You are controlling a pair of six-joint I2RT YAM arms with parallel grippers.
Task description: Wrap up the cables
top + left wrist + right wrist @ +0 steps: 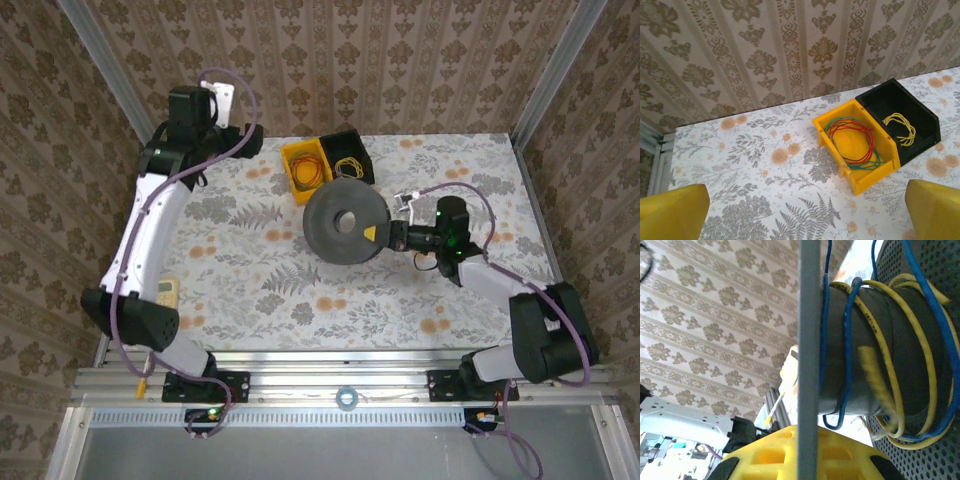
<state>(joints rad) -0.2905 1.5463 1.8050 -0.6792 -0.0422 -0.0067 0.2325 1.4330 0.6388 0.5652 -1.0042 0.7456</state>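
Observation:
A grey spool (pixel 345 222) hangs in the air over the middle of the table. My right gripper (pixel 378 234) is shut on its right flange edge. In the right wrist view that flange (pixel 809 340) runs straight up between my yellow fingers (pixel 770 455). The blue cable (pixel 852 310) and the yellow cable (pixel 883 347) are looped round the spool's dark hub, the loops loose and uneven. My left gripper (pixel 245 140) hovers at the back left. Its yellow fingertips (pixel 675 210) stand wide apart, open, with nothing between them.
A yellow bin (pixel 860 182) holding red and green coils stands at the back, beside a black bin (pixel 927 120) with a thin yellow coil. A small yellowish device (pixel 166 291) lies near the left arm. Patterned walls close three sides.

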